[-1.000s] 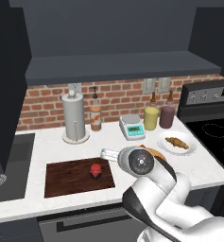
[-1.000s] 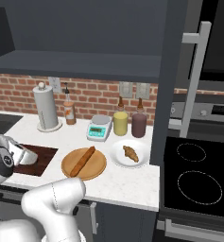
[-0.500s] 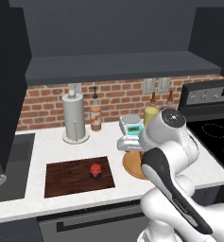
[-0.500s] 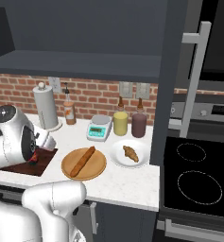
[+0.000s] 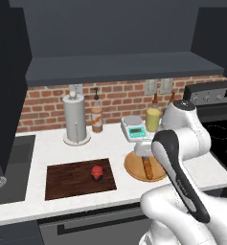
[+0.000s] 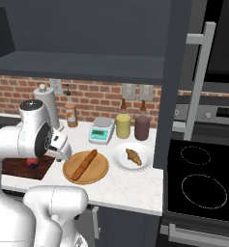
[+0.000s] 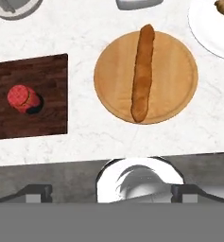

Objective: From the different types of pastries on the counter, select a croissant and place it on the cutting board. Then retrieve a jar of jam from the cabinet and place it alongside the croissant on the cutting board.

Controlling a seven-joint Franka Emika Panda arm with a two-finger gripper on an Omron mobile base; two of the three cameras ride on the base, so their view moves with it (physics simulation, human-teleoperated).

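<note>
Tabletop is carrying everything here, so the round wooden plate in its middle is serving as the landmark. Cabinet is hanging dark and wide above the plate, with its ledge running over the brick wall. Cutting board is lying just to the left of the plate in the hand view, apart from it, and the jar of jam is already sitting upright on it, red top showing. Baguette-like stick is resting on the plate itself, its long axis running across the plate's middle. White dish is sitting just beside the plate on the stove side, and the croissant is lying on it, not yet on the board.

Tool is hanging over the plate's board-side edge in the right base view; whether it is spread or pressed together I cannot tell, though nothing appears to be held. Judging from this, the croissant is lying beyond the plate from the tool, opposite the board, so the coming reach is likely needing to cross over the stick toward the dish.
</note>
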